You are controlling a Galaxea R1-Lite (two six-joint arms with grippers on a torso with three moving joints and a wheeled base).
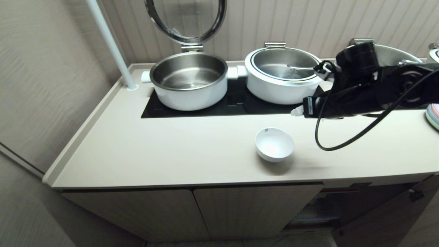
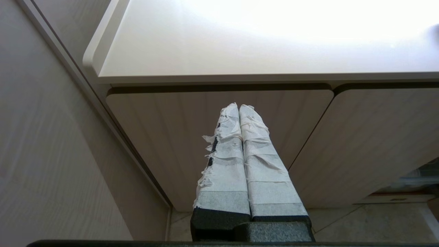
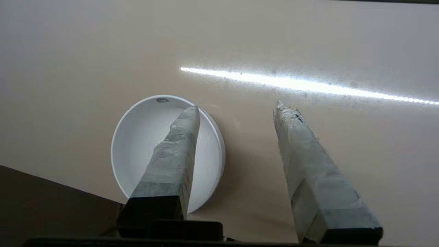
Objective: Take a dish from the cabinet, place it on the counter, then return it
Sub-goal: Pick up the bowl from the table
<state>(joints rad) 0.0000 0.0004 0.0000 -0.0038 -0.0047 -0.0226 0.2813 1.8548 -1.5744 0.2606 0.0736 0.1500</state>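
Observation:
The dish (image 1: 274,144), a small white bowl, stands upright on the cream counter (image 1: 171,154), near its front edge. My right gripper (image 1: 297,111) hovers above the counter, just behind and to the right of the dish. In the right wrist view this gripper (image 3: 237,106) is open and holds nothing. One finger (image 3: 171,154) crosses over the dish (image 3: 140,147), the other is over bare counter. My left gripper (image 2: 239,107) is shut and empty, parked low in front of the cabinet's fluted door (image 2: 164,137). The cabinet (image 1: 240,212) has an open bay at the right (image 1: 343,206).
Large white-and-steel pots (image 1: 188,82) (image 1: 283,73) sit on the black panel (image 1: 236,103) at the back; the left one's lid is raised. A white pole (image 1: 109,41) rises at the back left corner. Stacked plates (image 1: 434,116) show at the right edge.

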